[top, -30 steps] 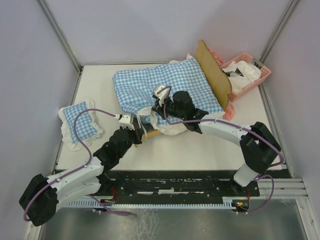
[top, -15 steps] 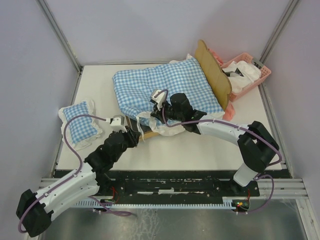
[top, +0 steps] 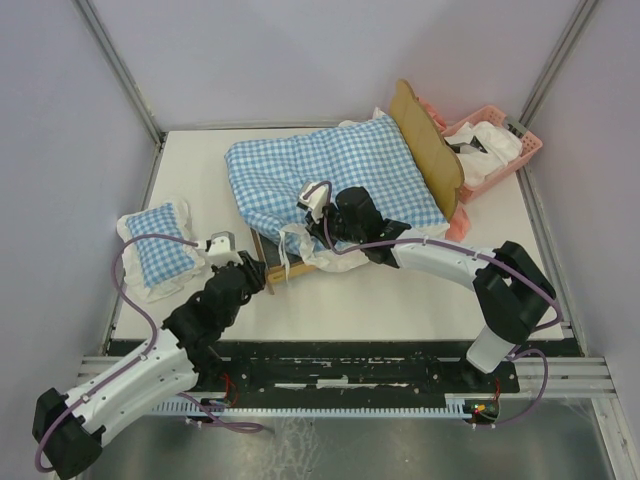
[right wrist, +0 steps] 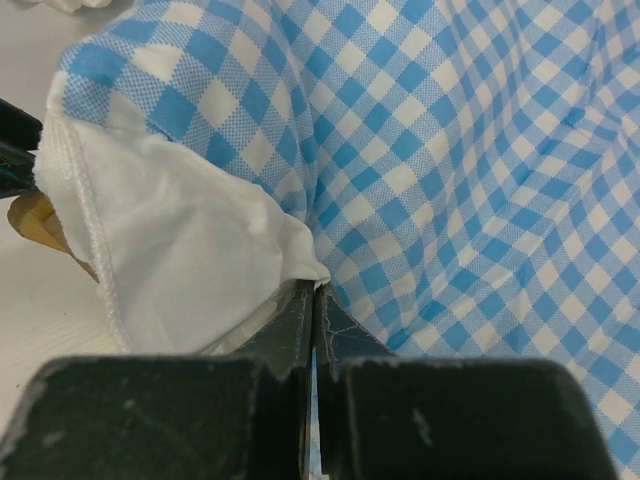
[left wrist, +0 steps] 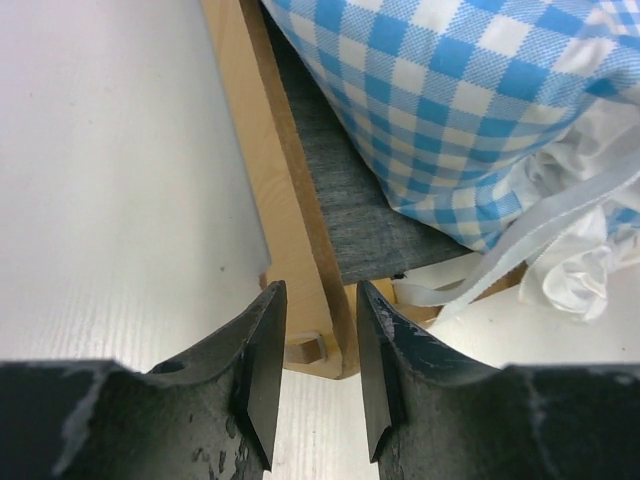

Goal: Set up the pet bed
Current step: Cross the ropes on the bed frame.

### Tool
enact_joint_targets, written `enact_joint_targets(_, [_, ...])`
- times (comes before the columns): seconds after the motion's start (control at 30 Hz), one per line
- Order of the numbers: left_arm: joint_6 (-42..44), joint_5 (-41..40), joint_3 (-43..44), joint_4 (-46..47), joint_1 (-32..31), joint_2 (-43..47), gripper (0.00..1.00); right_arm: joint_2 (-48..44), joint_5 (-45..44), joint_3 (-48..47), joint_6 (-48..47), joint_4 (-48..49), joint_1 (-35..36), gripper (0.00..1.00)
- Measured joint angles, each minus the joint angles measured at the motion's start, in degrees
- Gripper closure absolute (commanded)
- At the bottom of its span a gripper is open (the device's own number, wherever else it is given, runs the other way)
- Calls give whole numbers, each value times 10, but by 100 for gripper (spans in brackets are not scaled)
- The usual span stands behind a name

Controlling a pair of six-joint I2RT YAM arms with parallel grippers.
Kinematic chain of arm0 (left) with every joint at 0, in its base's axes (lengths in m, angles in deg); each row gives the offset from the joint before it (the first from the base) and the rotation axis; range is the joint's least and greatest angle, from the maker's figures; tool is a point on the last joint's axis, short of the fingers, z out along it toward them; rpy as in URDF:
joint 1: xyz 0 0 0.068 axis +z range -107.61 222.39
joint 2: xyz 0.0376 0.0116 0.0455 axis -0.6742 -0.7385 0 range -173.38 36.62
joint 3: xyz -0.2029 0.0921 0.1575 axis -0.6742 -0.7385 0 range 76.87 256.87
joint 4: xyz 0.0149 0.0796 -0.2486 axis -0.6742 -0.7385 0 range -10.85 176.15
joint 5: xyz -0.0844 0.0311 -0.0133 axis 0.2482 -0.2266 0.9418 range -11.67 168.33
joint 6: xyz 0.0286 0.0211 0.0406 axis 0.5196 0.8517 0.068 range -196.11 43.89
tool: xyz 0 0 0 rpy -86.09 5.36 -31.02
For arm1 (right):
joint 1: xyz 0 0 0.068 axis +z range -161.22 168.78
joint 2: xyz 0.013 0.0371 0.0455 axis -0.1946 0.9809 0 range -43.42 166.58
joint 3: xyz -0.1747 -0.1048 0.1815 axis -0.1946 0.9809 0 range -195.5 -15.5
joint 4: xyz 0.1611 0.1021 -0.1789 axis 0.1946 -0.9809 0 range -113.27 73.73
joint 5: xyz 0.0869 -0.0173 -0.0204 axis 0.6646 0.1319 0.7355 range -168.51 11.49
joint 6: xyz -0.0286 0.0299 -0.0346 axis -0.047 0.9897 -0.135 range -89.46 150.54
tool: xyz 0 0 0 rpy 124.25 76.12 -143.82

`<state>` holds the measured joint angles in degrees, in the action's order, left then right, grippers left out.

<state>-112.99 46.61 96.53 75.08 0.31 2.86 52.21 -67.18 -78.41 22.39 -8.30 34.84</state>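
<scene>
The pet bed (top: 432, 140) is a light-wood frame with its headboard at the right; its near left corner (top: 267, 268) pokes out from under a blue-and-white checked cushion (top: 330, 165). In the left wrist view my left gripper (left wrist: 320, 290) stands open just short of the wooden rail (left wrist: 265, 170), with the grey base (left wrist: 350, 210) and the cushion (left wrist: 450, 90) beyond it. My right gripper (right wrist: 315, 290) is shut on the cushion's edge, where checked cloth (right wrist: 480, 150) meets white frill (right wrist: 170, 240). From above, the right gripper (top: 316, 213) sits over the cushion's near left corner and the left gripper (top: 255, 268) is at the frame corner.
A small checked pillow (top: 155, 250) lies at the left of the white table (top: 400, 300). A pink basket (top: 497, 145) with white cloth stands behind the headboard at the back right. White ribbons (left wrist: 520, 250) trail from the cushion over the frame's corner.
My left gripper has opened off the bed's corner and drawn back to the left and nearer. The right gripper has moved slightly lower, staying shut on the cushion's edge.
</scene>
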Motion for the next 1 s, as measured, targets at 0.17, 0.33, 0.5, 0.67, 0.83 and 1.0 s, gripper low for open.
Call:
enact_joint_targets(0.17, [0,-13,-17,30,0,-16,67,0,-5,-7,-5,-4,0,87])
enact_joint_targets(0.33, [3,-13,-33,102,0,-45,97,0,-12,-8,-7,-16,3,72])
enact_joint_targets(0.5, [13,-27,-33,138,0,-69,97,-9,-27,-4,8,-33,8,51])
enact_joint_targets(0.67, [9,-34,-25,140,2,-79,97,-65,-49,32,45,-42,12,36])
enact_joint_targets(0.83, [2,-54,24,112,7,-108,97,-146,-78,77,84,-52,13,35])
enact_joint_targets(1.0, [-16,-53,99,125,7,-121,97,-211,-102,151,125,-16,34,37])
